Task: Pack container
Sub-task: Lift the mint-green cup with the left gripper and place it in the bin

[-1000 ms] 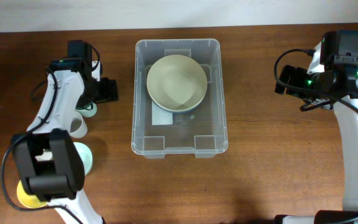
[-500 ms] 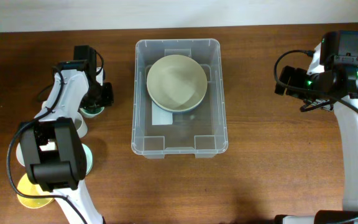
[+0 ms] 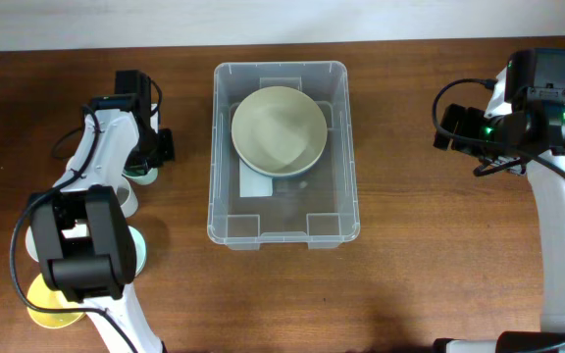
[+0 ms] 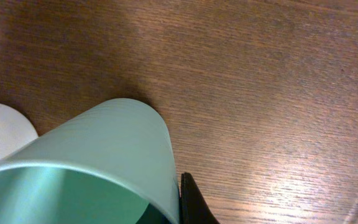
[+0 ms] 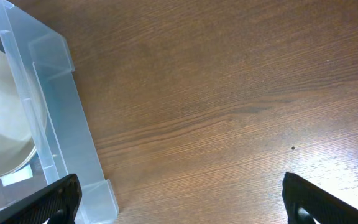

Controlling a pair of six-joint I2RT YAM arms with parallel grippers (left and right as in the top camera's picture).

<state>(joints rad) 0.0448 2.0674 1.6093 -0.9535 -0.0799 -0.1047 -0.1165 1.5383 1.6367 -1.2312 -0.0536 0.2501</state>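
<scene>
At the left of the overhead view, the left gripper (image 3: pixel 151 155) hangs over a green cup (image 3: pixel 140 176) that stands just beside a white cup (image 3: pixel 124 199). Its wrist view shows one dark finger (image 4: pixel 192 202) against the green cup's outer wall. The gripper has closed on the cup's wall. The container (image 3: pixel 284 211) sits mid-frame on the table (image 3: pixel 430 255), with a pale bowl (image 3: pixel 279 129) in its upper half. At the right, the right gripper (image 5: pixel 185 205) hovers with its jaws spread wide, holding nothing.
</scene>
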